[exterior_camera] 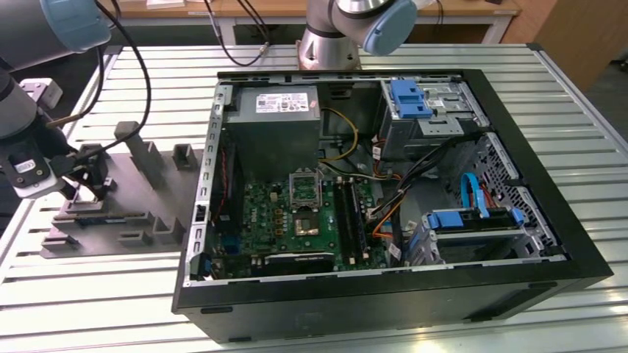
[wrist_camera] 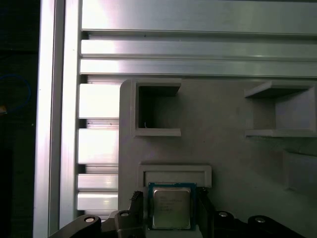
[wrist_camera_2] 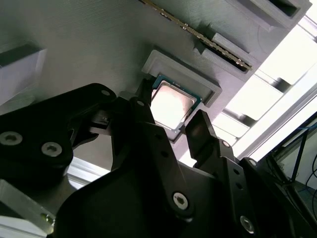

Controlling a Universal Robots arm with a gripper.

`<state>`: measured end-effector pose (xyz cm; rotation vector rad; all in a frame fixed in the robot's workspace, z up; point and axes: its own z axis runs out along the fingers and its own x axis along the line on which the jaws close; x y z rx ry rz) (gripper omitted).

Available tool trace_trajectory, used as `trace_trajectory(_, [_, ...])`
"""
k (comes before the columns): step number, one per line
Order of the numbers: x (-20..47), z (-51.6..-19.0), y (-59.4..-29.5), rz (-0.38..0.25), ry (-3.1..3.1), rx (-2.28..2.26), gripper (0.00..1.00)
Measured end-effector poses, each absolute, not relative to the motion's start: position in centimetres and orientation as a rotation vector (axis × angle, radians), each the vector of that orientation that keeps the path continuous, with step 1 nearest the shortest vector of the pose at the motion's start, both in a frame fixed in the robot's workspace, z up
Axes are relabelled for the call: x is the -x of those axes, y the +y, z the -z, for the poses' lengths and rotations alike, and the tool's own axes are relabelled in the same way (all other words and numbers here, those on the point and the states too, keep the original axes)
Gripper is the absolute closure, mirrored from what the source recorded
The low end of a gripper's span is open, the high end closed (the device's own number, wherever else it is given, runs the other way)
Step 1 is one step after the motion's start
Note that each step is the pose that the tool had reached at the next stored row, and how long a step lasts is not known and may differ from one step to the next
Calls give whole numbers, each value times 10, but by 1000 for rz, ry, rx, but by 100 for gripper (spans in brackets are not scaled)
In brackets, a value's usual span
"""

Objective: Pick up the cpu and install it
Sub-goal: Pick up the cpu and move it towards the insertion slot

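Observation:
The cpu [wrist_camera: 171, 208], a small square chip with a pale metal top, lies flat in a shallow recess of the grey moulded tray [wrist_camera: 223, 144]. In both wrist views my gripper [wrist_camera: 171, 213] hangs right over it, open. One black finger [wrist_camera_2: 143, 104] stands on each side of the cpu [wrist_camera_2: 171, 105], close to its edges, and the chip still rests in the recess. In the exterior view the gripper [exterior_camera: 87, 193] is low over the tray [exterior_camera: 147, 198] at the exterior view's left. The dark socket [exterior_camera: 307, 222] sits on the green board inside the open computer case [exterior_camera: 549, 220].
Upright tray posts [exterior_camera: 147, 158] stand just beside the gripper. A memory stick [wrist_camera_2: 198, 32] lies on edge in a tray slot near the cpu. The case holds a grey metal box [exterior_camera: 284, 121], cables and blue drive brackets [exterior_camera: 410, 99]. Everything rests on a slatted aluminium table [exterior_camera: 98, 294].

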<state>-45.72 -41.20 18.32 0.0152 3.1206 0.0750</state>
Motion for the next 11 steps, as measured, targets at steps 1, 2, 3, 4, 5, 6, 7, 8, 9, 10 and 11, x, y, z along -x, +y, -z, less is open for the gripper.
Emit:
trace_trajectory(1, [457,-183,-412,-75,3121,-15,45])
trace_trajectory(2, [457,-183,-412,-75,3121,-15,45])
trace_trajectory(3, [457,-183,-412,-75,3121,-15,45])
trace_trajectory(4, [457,-183,-412,-75,3121,-15,45])
trace_trajectory(5, [457,-183,-412,-75,3121,-15,47])
trace_trajectory(6, [457,-183,-412,-75,3121,-15,47])
trace_trajectory(7, [457,-183,-412,-75,3121,-15,47])
trace_trajectory(8, [457,-183,-412,-75,3121,-15,53])
trace_trajectory(9, [457,-183,-412,-75,3121,-15,53])
trace_trajectory(10, [457,-183,-412,-75,3121,-15,53])
trace_trajectory(11, [457,-183,-412,-75,3121,-15,53])
